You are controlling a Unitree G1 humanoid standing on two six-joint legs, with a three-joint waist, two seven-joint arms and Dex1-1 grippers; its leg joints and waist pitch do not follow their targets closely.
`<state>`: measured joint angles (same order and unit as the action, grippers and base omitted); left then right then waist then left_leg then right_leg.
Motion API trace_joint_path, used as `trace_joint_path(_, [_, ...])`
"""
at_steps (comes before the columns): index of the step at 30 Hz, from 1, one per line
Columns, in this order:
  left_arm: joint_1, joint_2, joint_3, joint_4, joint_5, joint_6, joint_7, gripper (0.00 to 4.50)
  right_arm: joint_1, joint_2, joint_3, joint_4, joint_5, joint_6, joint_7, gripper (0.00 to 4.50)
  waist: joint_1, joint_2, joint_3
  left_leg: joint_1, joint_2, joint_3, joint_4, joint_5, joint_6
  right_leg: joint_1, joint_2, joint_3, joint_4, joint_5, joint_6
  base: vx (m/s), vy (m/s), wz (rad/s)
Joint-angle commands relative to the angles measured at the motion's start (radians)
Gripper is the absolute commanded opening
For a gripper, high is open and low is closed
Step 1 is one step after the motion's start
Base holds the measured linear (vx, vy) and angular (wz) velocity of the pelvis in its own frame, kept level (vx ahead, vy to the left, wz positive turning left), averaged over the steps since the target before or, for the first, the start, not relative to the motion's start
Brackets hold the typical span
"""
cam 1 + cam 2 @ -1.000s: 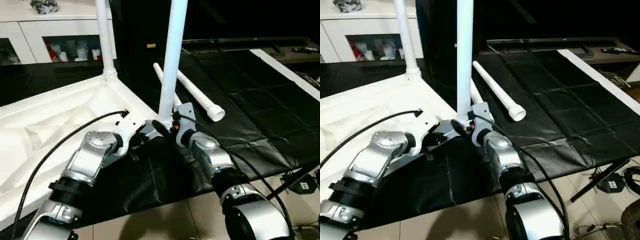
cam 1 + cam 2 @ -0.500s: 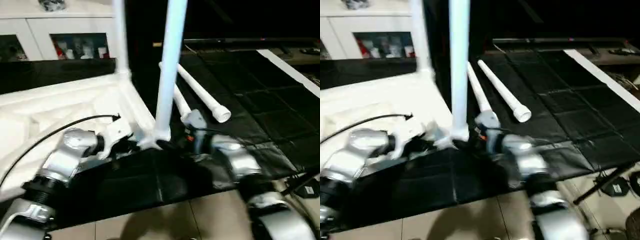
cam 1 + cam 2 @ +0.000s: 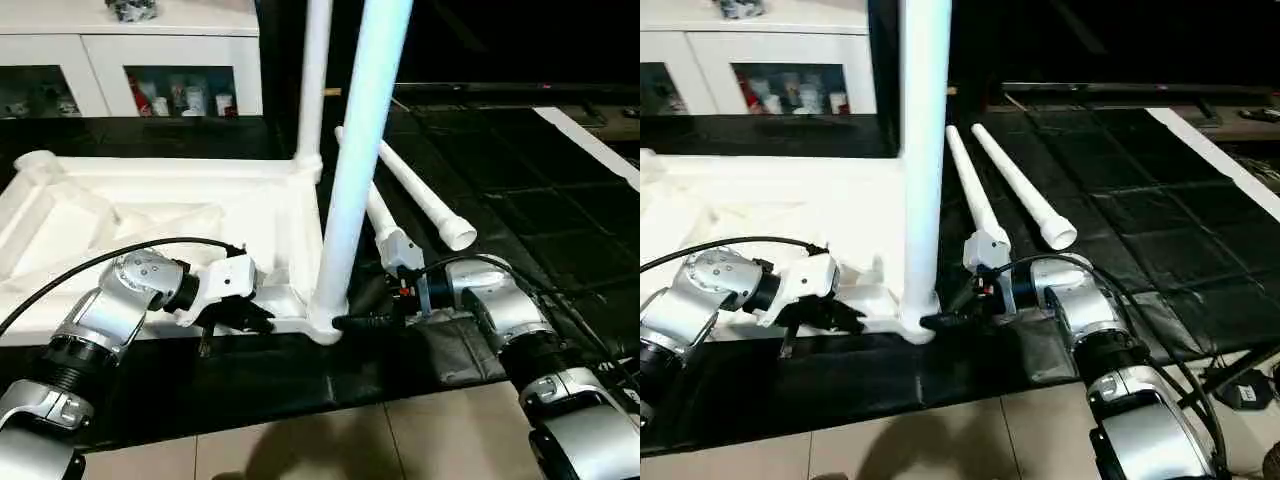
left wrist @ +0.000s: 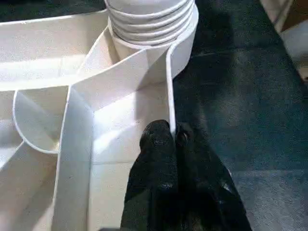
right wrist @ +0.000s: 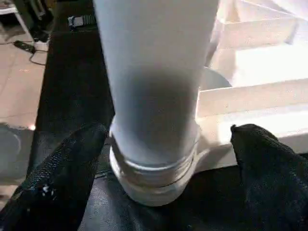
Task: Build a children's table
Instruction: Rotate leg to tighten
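A white cabinet (image 3: pixel 130 60) with glass doors stands behind the black-covered desk (image 3: pixel 560 200), where two loose legs (image 3: pixel 410 190) lie side by side. The children's table top (image 3: pixel 150 220) lies ribbed side up, a far leg (image 3: pixel 314 80) upright in its corner socket. The left end effector (image 4: pixel 169 139) pinches the top's thin edge wall (fingers clenched on it). The right end effector (image 5: pixel 159 159) is released, its fingers (image 5: pixel 62 168) straddling the near leg (image 3: pixel 350 200) at its socket.
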<state>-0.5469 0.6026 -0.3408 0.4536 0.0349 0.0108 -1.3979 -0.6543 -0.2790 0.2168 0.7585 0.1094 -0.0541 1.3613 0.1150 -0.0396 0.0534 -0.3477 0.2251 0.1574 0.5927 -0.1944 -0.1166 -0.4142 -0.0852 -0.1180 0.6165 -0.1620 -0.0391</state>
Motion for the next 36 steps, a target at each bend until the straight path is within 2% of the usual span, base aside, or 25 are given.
trace_joint_path(1, [-0.001,-0.006,-0.063,-0.026,0.013,-0.029,-0.053,0.00,-0.014,-0.004,0.014,-0.003,0.004,0.003,0.027,4.05,-0.005,0.013,-0.072,-0.001,0.013,0.014,-0.067,-0.148,0.038,0.067,-0.059,0.062,-0.059,-0.190,-0.208,0.000,0.000,0.00])
trace_joint_path(5, [-0.007,-0.010,-0.065,-0.017,0.011,-0.048,-0.063,0.00,-0.007,0.004,0.026,-0.005,0.005,-0.001,0.047,3.72,-0.003,0.013,-0.071,-0.001,0.014,0.013,-0.068,-0.156,0.034,0.066,-0.059,0.061,-0.061,-0.215,-0.198,0.000,0.000,0.00])
trace_joint_path(14, [-0.009,-0.015,-0.064,-0.007,0.012,-0.060,-0.070,0.00,0.003,0.023,0.045,-0.001,-0.004,-0.009,0.075,3.05,-0.002,0.014,-0.072,-0.001,0.014,0.012,-0.068,-0.149,0.031,0.065,-0.059,0.061,-0.059,-0.206,-0.196,0.000,0.000,0.00])
trace_joint_path(21, [-0.005,-0.019,-0.067,-0.002,0.017,-0.066,-0.067,0.00,0.015,0.024,0.066,0.003,-0.027,-0.030,0.065,3.05,-0.003,0.012,-0.072,-0.001,0.014,0.013,-0.069,-0.151,0.030,0.066,-0.059,0.062,-0.060,-0.215,-0.192,0.000,0.000,0.00])
trace_joint_path(24, [-0.004,-0.020,-0.066,-0.002,0.016,-0.066,-0.065,0.00,0.007,0.036,0.055,0.015,-0.018,0.016,0.051,3.05,-0.003,0.012,-0.072,-0.002,0.013,0.012,-0.069,-0.150,0.029,0.067,-0.059,0.062,-0.060,-0.217,-0.190,0.000,0.000,0.00])
trace_joint_path(26, [-0.003,-0.019,-0.066,-0.003,0.016,-0.066,-0.065,0.00,0.003,0.042,0.047,0.019,-0.010,0.040,0.048,3.33,-0.003,0.013,-0.072,-0.001,0.014,0.013,-0.069,-0.153,0.030,0.066,-0.059,0.062,-0.061,-0.218,-0.190,0.000,0.000,0.00])
trace_joint_path(27, [-0.002,-0.018,-0.066,-0.004,0.016,-0.066,-0.065,0.00,0.003,0.044,0.046,0.017,-0.007,0.045,0.050,3.33,-0.003,0.012,-0.072,-0.001,0.014,0.012,-0.069,-0.156,0.028,0.066,-0.059,0.061,-0.061,-0.224,-0.189,0.000,0.000,0.00])
trace_joint_path(28, [-0.001,-0.018,-0.066,-0.005,0.016,-0.066,-0.064,0.00,0.005,0.043,0.049,0.015,-0.011,0.033,0.046,3.53,-0.003,0.012,-0.072,-0.002,0.014,0.012,-0.069,-0.155,0.026,0.065,-0.060,0.061,-0.061,-0.227,-0.189,0.000,0.000,0.00])
trace_joint_path(30, [0.000,-0.018,-0.066,-0.006,0.015,-0.065,-0.065,0.00,0.009,0.043,0.054,0.013,-0.023,-0.002,0.028,3.64,-0.003,0.012,-0.073,-0.001,0.014,0.012,-0.069,-0.150,0.024,0.065,-0.061,0.062,-0.061,-0.221,-0.189,0.000,0.000,0.00])
trace_joint_path(35, [-0.002,-0.017,-0.065,-0.004,0.014,-0.063,-0.067,0.00,0.005,0.053,0.049,0.017,-0.008,0.026,0.038,3.64,-0.003,0.013,-0.072,-0.001,0.014,0.012,-0.069,-0.152,0.026,0.065,-0.060,0.062,-0.059,-0.209,-0.193,0.000,0.000,0.00])
trace_joint_path(36, [-0.002,-0.017,-0.065,-0.004,0.013,-0.063,-0.068,0.00,0.004,0.054,0.048,0.016,-0.005,0.034,0.040,3.49,-0.003,0.013,-0.072,-0.001,0.014,0.012,-0.069,-0.154,0.026,0.066,-0.060,0.062,-0.059,-0.213,-0.192,0.000,0.000,0.00])
